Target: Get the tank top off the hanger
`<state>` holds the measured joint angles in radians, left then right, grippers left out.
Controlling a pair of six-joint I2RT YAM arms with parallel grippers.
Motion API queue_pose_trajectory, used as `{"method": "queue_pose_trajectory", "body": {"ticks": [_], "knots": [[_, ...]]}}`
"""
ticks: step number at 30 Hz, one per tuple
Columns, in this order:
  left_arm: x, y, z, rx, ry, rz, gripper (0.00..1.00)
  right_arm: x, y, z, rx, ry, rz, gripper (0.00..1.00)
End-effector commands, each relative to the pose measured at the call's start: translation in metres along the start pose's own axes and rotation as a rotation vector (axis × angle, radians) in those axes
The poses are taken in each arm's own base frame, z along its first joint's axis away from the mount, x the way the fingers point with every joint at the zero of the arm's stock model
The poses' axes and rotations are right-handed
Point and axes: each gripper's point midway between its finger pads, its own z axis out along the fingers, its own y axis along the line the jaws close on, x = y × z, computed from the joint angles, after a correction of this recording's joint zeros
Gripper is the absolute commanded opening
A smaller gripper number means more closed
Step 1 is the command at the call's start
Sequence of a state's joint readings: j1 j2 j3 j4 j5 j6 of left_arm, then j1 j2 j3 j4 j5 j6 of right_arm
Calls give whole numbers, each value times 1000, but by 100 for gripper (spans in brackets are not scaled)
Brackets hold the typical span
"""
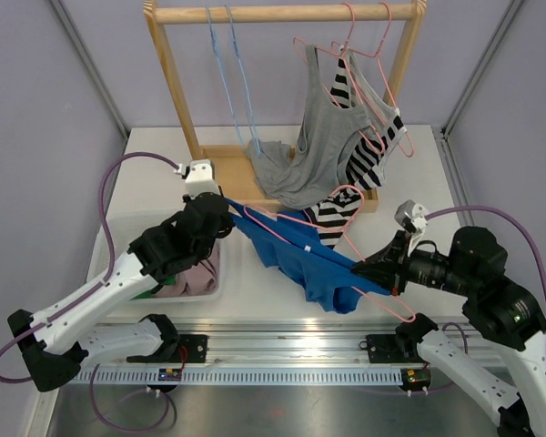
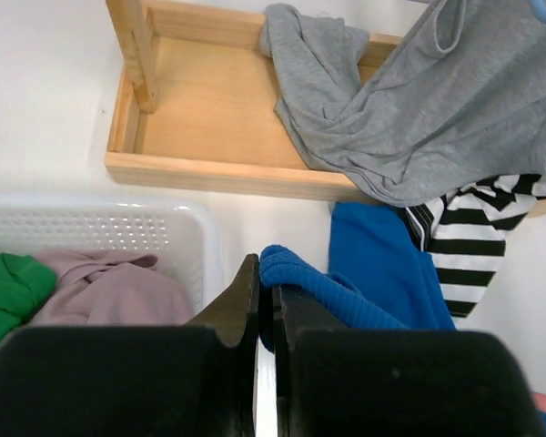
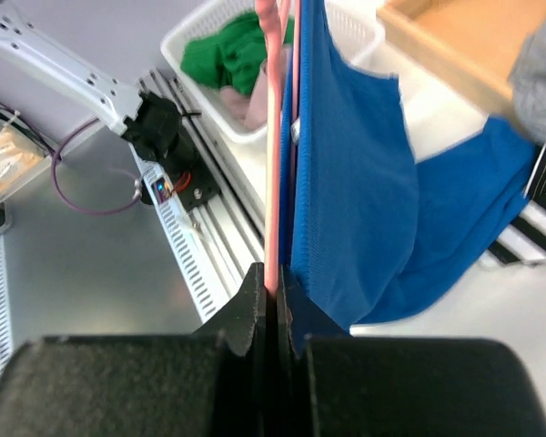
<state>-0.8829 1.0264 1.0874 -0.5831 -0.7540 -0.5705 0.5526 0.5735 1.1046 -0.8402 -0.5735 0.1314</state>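
A blue tank top (image 1: 318, 264) hangs stretched on a pink wire hanger (image 1: 287, 221) between my two arms, high over the table. My left gripper (image 1: 224, 206) is shut on a bunched strap of the blue tank top (image 2: 296, 273) at its upper left end, next to the basket. My right gripper (image 1: 362, 267) is shut on the pink hanger (image 3: 273, 137) at the lower right end, with the blue fabric (image 3: 355, 164) draped just beside its fingers.
A wooden rack (image 1: 282, 14) stands at the back on a wooden base tray (image 2: 209, 109). On it hang a grey tank top (image 1: 328, 137), a striped top (image 1: 364, 164) and bare blue hangers (image 1: 227, 64). A white basket (image 2: 91, 223) with green and pink clothes sits under my left arm.
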Motion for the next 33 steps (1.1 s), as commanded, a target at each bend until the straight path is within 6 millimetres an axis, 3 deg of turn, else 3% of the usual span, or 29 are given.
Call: {"method": "queue_pose_trajectory", "body": {"ticks": [1,2,3,4,5,6,7,8,9,10,11,12,13,14,15,16,17,18,20,21,22,23,24,25,26,27,29,30,33], "knots": [[-12,11,-6,-6,-19,-77,0,-17,16,-13,-55,-107,-127,0],[-10,4,-6,36,-13,-83,0,-18,13,-13,-42,-131,-137,0],[-9,-3,-9,97,-13,-82,0,-30,11,-11,-31,-193,-160,0],[-1,-23,-17,238,24,-61,0,-36,10,-10,-20,-230,-130,0],[-10,-41,-23,342,-12,-95,0,-36,-3,-5,27,-260,-113,0],[12,-49,-23,417,20,-74,0,-57,-3,-5,32,-363,-135,0],[21,-80,-50,678,32,-71,0,-72,-9,-1,36,-469,-100,0],[3,-85,-58,718,-35,-94,0,-59,-18,8,49,-445,-48,0],[7,-94,-70,807,-39,-87,0,-85,-9,3,5,-580,-92,0],[18,-107,-87,943,-29,-57,0,-95,-6,3,-34,-648,-68,0],[28,-113,-97,1001,-6,-32,0,-86,-17,16,-42,-672,-48,0],[33,-120,-108,1073,4,-11,0,-114,-1,-1,-113,-842,-116,0],[46,-124,-111,1100,28,22,0,-120,0,-5,-142,-916,-85,0],[53,-126,-114,1120,47,38,0,-112,-12,7,-143,-937,-70,0],[61,-128,-117,1143,73,55,0,-130,4,-18,-208,-1093,-138,0],[70,-129,-116,1146,99,70,0,-136,0,-26,-199,-1168,-129,0],[79,-131,-115,1148,123,82,2,-134,-11,-20,-181,-1194,-115,0],[91,-126,-109,1111,163,99,3,-141,-5,-37,-192,-1290,-156,0],[100,-121,-98,1035,192,105,11,-153,-13,-41,-142,-1335,-145,0],[100,-113,-85,946,181,102,12,-149,-33,-17,-42,-1218,-120,0],[108,-106,-81,893,210,114,17,-149,-44,-8,26,-1150,-89,0],[105,-102,-79,861,209,111,36,-168,-42,-15,66,-1126,-66,0],[99,-93,-70,780,183,101,44,-146,-73,15,199,-932,15,0],[103,-84,-68,743,203,117,54,-155,-80,16,256,-901,26,0],[102,-80,-67,719,205,119,83,-151,-86,22,288,-851,23,0],[92,-75,-68,691,182,105,89,-140,-95,32,321,-777,40,0],[92,-65,-70,651,198,116,96,-148,-106,35,386,-752,70,0],[79,-60,-71,622,175,100,99,-140,-114,42,418,-685,83,0],[68,-33,-79,515,201,101,99,-142,-130,59,484,-578,106,0]]}}
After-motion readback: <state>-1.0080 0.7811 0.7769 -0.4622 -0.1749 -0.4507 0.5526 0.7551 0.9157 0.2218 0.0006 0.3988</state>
